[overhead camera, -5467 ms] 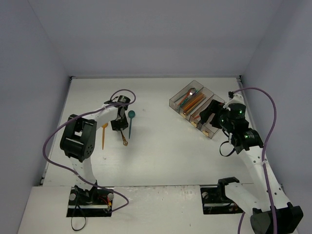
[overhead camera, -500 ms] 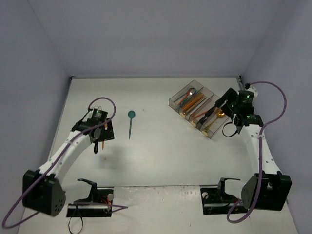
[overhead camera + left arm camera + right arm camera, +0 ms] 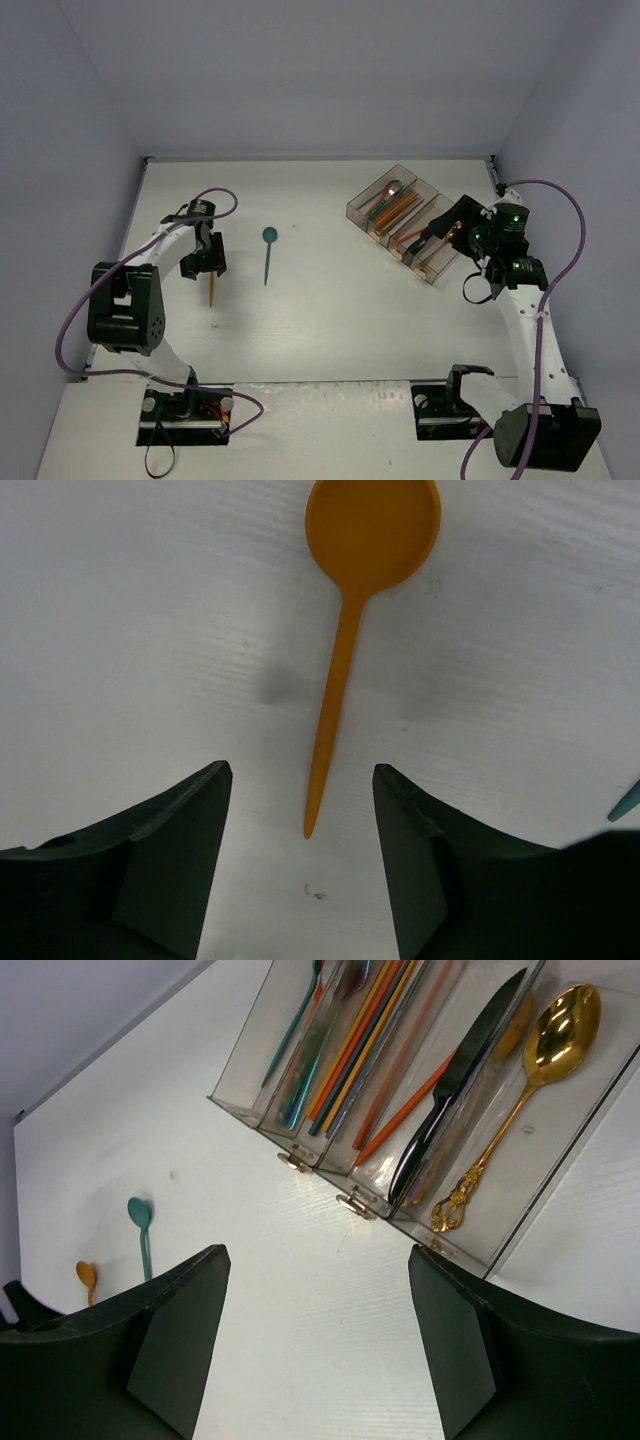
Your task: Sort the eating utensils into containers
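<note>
Left wrist view: our left end effector (image 3: 300, 785) points down at the counter (image 3: 120, 630), jaws apart and empty, straddling the handle tip of one orange spoon (image 3: 345, 630). We count one teal spoon (image 3: 268, 250) nearby. Our right end effector (image 3: 318, 1260), open and empty, faces four containers (image 3: 240, 1065).

Bright, even light; faint soft shadows beside the orange spoon (image 3: 341, 670); sharp focus; glints on the gold spoon (image 3: 562, 1028).

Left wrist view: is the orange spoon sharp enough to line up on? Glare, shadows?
Left wrist view: slim orange plastic spoon sharp, evenly lit, no glare, two faint grey shadow smudges beside its handle. Top external view: the left hand partly hides it.
</note>
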You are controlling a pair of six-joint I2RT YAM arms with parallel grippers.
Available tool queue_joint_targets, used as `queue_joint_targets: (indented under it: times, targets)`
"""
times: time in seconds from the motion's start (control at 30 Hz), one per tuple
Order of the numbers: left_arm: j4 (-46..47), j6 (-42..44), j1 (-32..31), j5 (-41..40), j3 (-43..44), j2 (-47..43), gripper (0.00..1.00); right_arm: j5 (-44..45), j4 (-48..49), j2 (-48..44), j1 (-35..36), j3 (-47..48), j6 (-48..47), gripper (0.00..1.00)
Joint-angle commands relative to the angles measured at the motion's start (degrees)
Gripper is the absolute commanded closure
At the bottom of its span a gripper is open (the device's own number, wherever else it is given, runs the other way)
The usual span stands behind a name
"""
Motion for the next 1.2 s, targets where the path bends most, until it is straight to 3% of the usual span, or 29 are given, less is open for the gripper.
queue_joint_targets:
  times: [0.0,0.3,0.53,0.67,0.9,1.17]
  targets:
    - [1.44,2.85,0.69,0.59,4.10,4.21,0.49,-4.03,1.78,-1.90,0.03,-0.18,-1.47,0.30]
    - [3.50,3.38,1.78,0.59,6.78,11.35,0.63,-8.59,1.76,-1.91,0.03,0.14,-4.05,0.29]
    - [4.03,2.80,2.12,3.92,9.36,15.11,0.98,-13.92,1.76,-0.96,0.77,1.60,-6.55,0.29]
    - [4.13,-1.17,1.82,6.99,10.25,12.25,1.00,-15.09,1.85,-0.26,4.13,3.68,-7.62,0.27]
    - [4.24,-14.72,-2.36,13.39,11.17,0.85,1.00,-11.73,2.31,3.89,19.37,8.41,-9.96,0.23]
    - [8.04,-31.60,-13.96,15.91,15.01,-7.55,1.00,-3.56,5.51,13.28,40.84,14.28,-10.62,0.23]
